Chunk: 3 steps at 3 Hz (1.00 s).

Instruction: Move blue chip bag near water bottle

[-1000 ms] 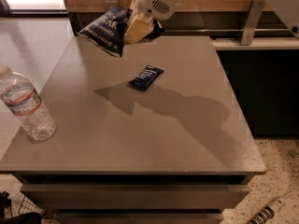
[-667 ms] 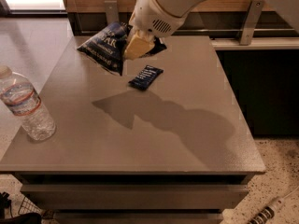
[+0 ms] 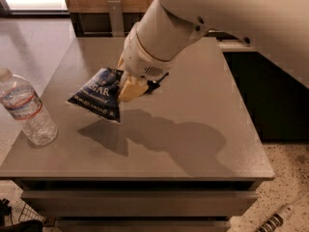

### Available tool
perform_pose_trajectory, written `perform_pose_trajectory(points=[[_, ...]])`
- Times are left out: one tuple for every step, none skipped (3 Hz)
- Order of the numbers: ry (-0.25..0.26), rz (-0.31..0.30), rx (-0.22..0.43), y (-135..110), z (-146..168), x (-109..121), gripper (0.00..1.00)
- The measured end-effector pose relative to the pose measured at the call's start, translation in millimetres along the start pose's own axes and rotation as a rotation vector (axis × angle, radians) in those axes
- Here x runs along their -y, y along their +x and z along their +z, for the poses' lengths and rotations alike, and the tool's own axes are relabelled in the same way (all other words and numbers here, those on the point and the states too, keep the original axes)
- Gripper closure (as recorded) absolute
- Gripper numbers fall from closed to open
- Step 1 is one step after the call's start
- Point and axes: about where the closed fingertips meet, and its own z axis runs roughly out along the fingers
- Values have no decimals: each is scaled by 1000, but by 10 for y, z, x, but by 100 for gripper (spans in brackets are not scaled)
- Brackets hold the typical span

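Over middle of grey table (image 3: 203, 144): gripper (image 3: 129, 88), at end of white arm (image 3: 193, 18) reaching in from upper right. Tan fingers (image 3: 131, 90) clamped on right edge of blue chip bag (image 3: 99, 93). Holds bag clear of table top, tilted, white lettering facing up, shadow on surface just below. Near table's left edge: water bottle (image 3: 26, 111), standing, left of bag, near it but apart, not touching.

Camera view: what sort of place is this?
Probably an office break room or kitchenette: grey countertop over drawers, speckled floor, clear plastic water bottle, and the gripper above the counter holding a navy-blue foil chip bag.
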Motion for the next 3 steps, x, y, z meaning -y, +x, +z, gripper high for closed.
perform_pose_trajectory(points=[[-99,-69,10,-86,293,-198,97],[-153,-95,12,-104,419,-275,67],[-149,-96,12,-114,405,-277,44]])
